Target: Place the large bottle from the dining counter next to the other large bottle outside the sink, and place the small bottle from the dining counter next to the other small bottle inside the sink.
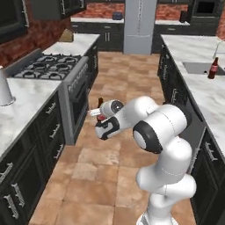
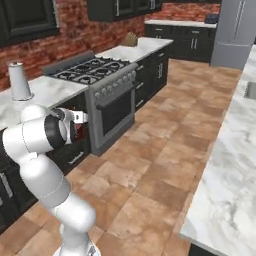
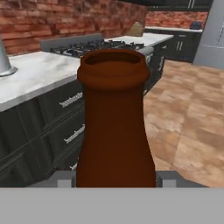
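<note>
My gripper (image 1: 102, 118) is shut on a dark brown bottle (image 1: 100, 104) with a red label, held over the tiled aisle in front of the black cabinets. The same gripper (image 2: 79, 125) and bottle (image 2: 81, 131) show beside the arm in the right base view. In the hand view the bottle's neck and mouth (image 3: 113, 87) rise straight up from between the fingertips of the gripper (image 3: 113, 180). Whether it is the large or the small bottle I cannot tell. Another brown, red-labelled bottle (image 1: 213, 68) stands on the marble counter beside the sink (image 1: 197, 67).
A gas stove (image 1: 48, 66) with an oven sits in the left marble counter (image 1: 26, 96), and a grey cone-shaped vessel (image 2: 20, 80) stands on that counter. A steel fridge (image 1: 139, 26) closes the far end of the aisle. The long marble counter (image 2: 235, 165) runs along the right.
</note>
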